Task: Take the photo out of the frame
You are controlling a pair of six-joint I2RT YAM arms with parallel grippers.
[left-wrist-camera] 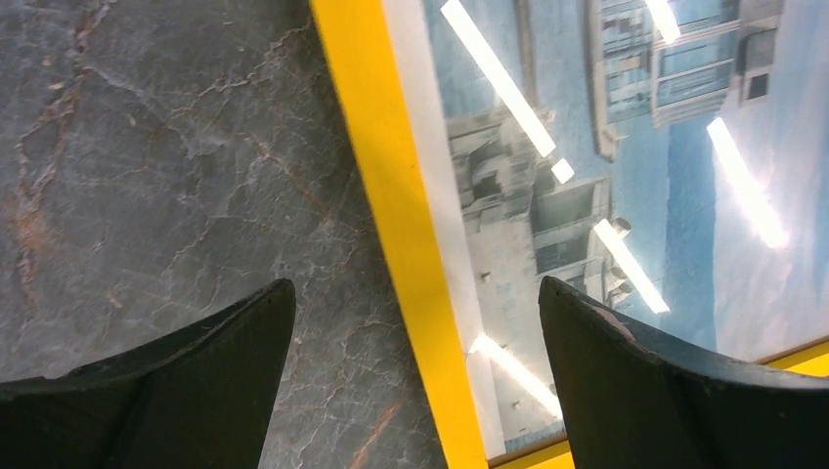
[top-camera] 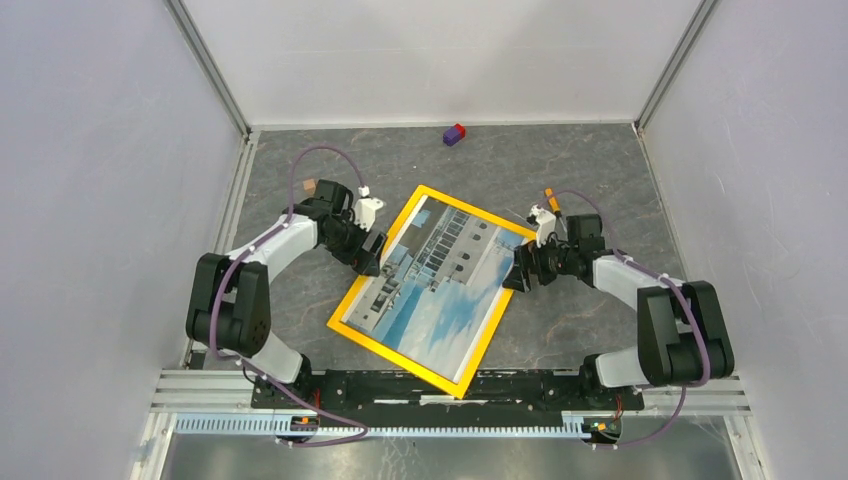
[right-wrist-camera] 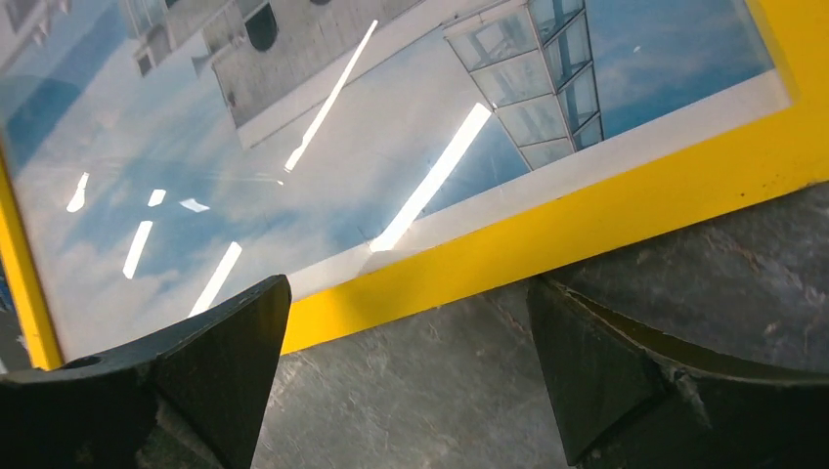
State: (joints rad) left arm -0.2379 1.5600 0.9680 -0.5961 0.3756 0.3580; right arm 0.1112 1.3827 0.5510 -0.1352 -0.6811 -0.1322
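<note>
Grey marbled table (top-camera: 600, 160), frame (top-camera: 398, 355) lying flat, purple-red block (top-camera: 454, 135)

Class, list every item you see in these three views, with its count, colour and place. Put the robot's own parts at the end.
table: one, grey, veined like stone, under everything
walls: pale white, on the far, left and right sides
frame: one, yellow border, lying flat and skewed at mid-table
photo: one, blue sky with a white building, face up inside the frame
block: one, purple and red, by the far wall
cube: one, small, brownish, beside the left arm
rail: one, silver, along the near edge
arms: two, white and black, one on each side of the frame
left gripper: open, black, straddling the frame's left edge
right gripper: open, black, straddling the frame's right edge
</note>
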